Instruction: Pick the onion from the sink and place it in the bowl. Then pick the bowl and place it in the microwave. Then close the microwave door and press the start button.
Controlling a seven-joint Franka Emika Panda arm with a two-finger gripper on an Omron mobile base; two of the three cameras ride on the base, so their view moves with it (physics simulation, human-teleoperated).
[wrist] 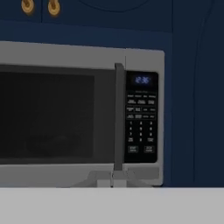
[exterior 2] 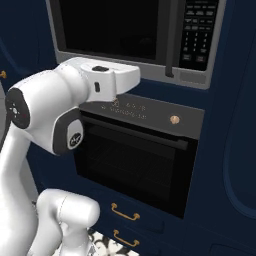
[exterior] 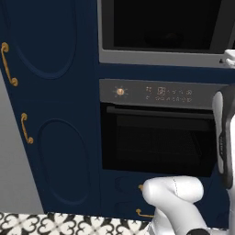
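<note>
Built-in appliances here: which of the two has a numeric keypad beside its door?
The microwave, the upper unit: its keypad sits right of the microwave door. The oven below has a gold knob and a bar handle instead.

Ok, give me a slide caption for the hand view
Hand camera facing the built-in grey-silver microwave, its dark glass door closed and narrow black side keypad with lit display.

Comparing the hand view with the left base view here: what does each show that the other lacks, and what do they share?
Hand view alone: the microwave's keypad with its lit display, the vertical door handle, and two gold knobs above.
Left base view alone: the oven with its gold knob, tall cabinet doors with gold handles, and patterned floor tiles.
Both: the microwave door, shut, and navy cabinetry.
</note>
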